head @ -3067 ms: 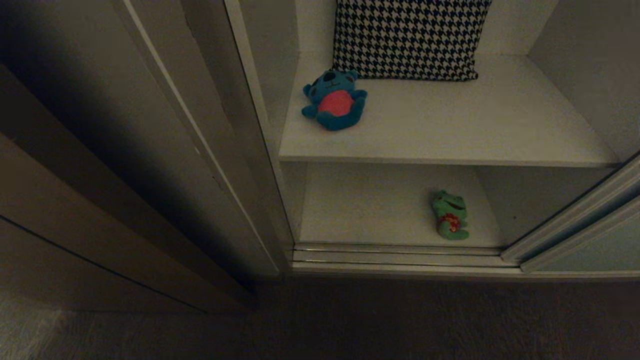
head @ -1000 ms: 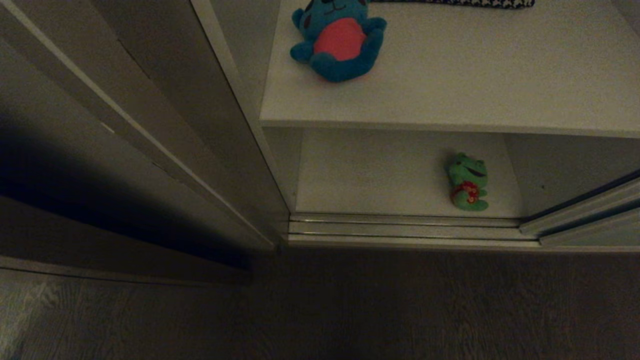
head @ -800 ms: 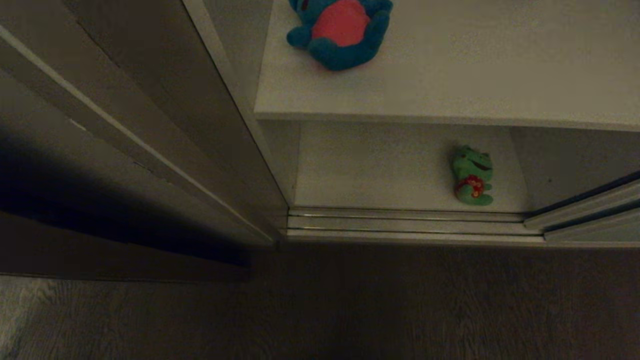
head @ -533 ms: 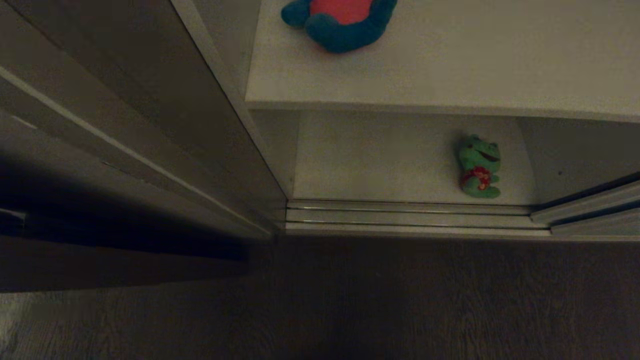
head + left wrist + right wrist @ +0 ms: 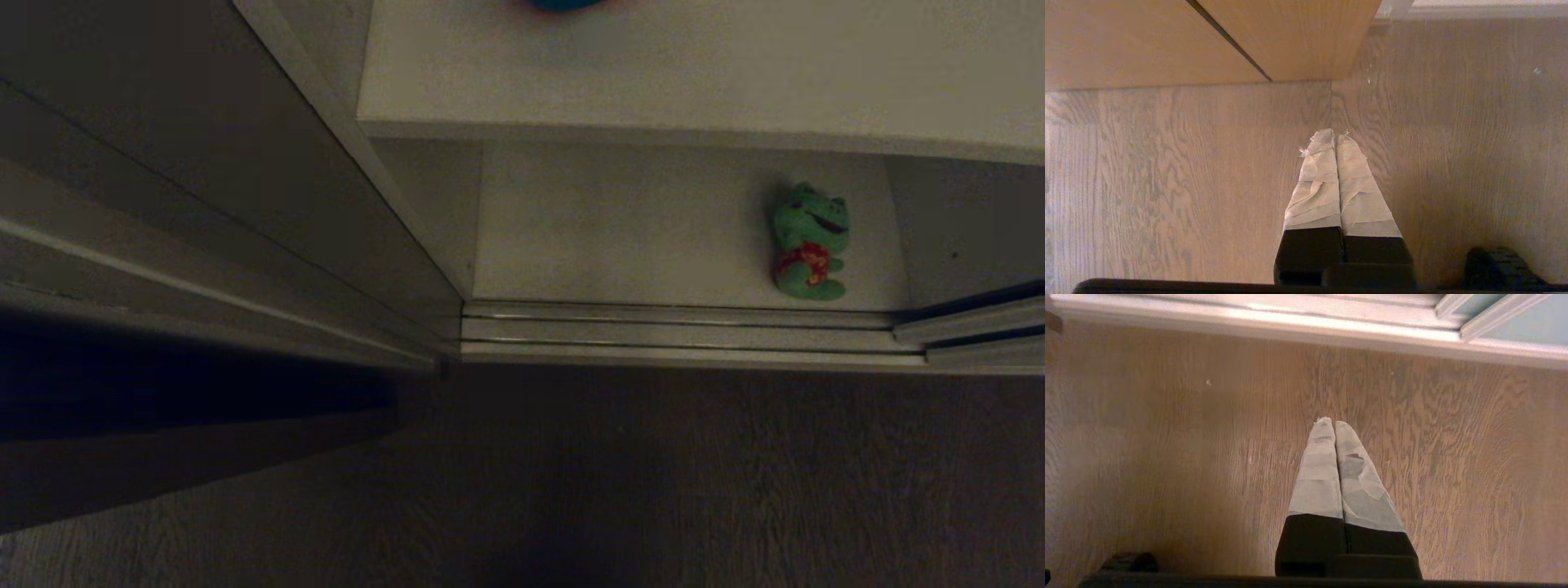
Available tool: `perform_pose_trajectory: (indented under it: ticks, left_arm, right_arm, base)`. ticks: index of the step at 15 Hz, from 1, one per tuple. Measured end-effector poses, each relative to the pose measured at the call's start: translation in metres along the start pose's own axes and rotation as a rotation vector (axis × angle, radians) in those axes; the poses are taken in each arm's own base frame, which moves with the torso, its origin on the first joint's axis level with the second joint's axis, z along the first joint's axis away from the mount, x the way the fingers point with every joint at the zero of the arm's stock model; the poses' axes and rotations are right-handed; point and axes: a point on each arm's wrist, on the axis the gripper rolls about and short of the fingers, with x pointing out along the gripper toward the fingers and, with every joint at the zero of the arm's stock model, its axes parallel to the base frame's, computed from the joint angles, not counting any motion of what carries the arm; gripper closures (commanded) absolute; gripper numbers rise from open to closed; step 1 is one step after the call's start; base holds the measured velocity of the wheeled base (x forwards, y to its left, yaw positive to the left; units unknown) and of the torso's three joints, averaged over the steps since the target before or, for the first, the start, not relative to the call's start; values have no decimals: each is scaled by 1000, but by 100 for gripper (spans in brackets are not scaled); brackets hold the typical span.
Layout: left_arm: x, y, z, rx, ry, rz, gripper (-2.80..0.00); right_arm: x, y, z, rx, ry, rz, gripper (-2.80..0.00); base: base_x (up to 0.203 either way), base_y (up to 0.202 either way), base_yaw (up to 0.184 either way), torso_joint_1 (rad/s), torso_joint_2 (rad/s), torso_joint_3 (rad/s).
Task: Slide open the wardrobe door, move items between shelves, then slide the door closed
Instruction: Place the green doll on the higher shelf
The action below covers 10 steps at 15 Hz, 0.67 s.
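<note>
Frog (image 5: 808, 241), green plush with a red mouth and red trim at its middle, lies on its side on the lower shelf (image 5: 637, 237), near that shelf's right end and just behind the 2 metal floor tracks (image 5: 678, 331). It looks soft and light, likely to squash under a pinch, so a hold across the plump body should serve better than one on a thin limb. Above it the upper shelf (image 5: 694, 73) juts forward; a sliver of teal at its far edge is probably the bear (image 5: 563, 4), though too little shows to be sure. The sliding wardrobe door (image 5: 1519, 322) stands pushed aside to the right, only its pale corner and beige frame showing, so the compartment is open. Brown wooden panels (image 5: 1208, 36) flank the left side. Both claws are clenched and empty, pointing down over the wooden floor (image 5: 1167, 457): the left gripper (image 5: 1336, 136) near the brown panels, the right gripper (image 5: 1334, 424) before the tracks.
</note>
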Motion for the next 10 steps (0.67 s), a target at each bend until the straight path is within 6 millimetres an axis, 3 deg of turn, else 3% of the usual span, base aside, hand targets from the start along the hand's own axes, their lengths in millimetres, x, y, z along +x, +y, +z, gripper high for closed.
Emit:
perform_pose_trajectory:
  ticks: [7,10]
  left_arm:
    - [0,0,0,-1,-4,1,0]
    - [0,0,0,1,-5,1,0]
  right_arm:
    - [0,0,0,7,0,-2,0]
    - [0,0,0,5,-2,-3,0]
  base:
    - [0,0,0,4,3,-197]
    - [0,0,0,7,3,-85]
